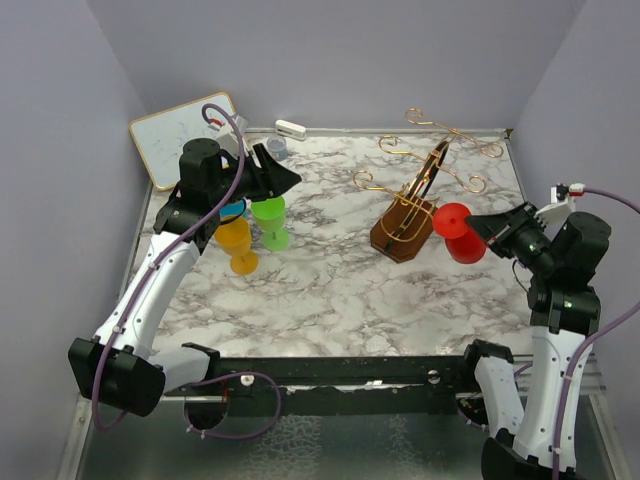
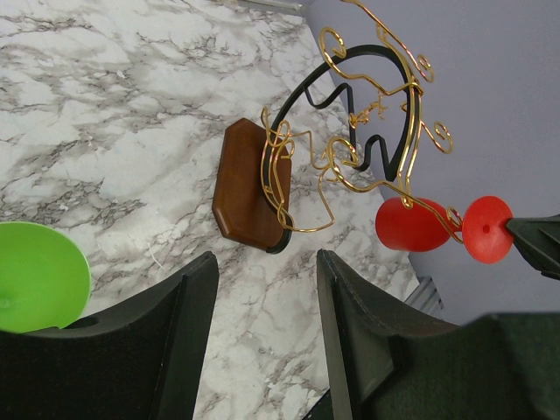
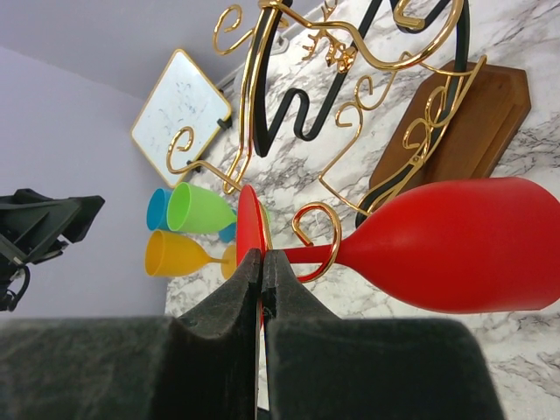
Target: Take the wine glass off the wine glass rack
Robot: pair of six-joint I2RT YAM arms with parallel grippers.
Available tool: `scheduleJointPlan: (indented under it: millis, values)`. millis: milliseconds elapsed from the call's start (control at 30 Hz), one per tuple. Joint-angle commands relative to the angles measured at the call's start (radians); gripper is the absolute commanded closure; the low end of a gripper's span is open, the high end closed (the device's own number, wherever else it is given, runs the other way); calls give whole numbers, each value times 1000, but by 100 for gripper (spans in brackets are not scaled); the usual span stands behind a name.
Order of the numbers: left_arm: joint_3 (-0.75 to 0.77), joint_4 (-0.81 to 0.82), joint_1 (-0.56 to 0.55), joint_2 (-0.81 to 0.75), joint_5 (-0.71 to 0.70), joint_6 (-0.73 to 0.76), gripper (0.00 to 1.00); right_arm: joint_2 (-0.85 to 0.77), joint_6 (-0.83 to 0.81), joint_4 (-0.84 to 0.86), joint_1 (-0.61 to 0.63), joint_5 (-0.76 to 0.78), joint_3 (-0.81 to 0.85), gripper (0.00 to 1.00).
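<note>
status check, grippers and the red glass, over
Left gripper open, empty. Right gripper shut on red wine glass by its foot. Glass not yet off wine glass rack. In the way: rack wire curled around the stem.

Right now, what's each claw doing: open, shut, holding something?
Left gripper: open, holding nothing.
Right gripper: shut on the foot of the red wine glass.

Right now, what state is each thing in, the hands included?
Rack: upright, holding one glass.
Red glass: hanging upside down, stem in a rack curl.
Right hand: shut on the red glass's foot.
Left hand: open, empty.
Green glass: standing upright.
Orange glass: standing upright.
Blue glass: upright, partly hidden.
</note>
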Motion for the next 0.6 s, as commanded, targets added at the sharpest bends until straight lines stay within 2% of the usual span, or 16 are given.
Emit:
scheduleJointPlan:
  millis: [0, 567]
  values:
    - [13, 2, 4, -29, -2, -3, 48, -12, 19, -5, -4, -28, 27, 99]
    - [-2, 7, 4, -31, -5, -11, 48, 2, 45, 74, -4, -153, -62, 99]
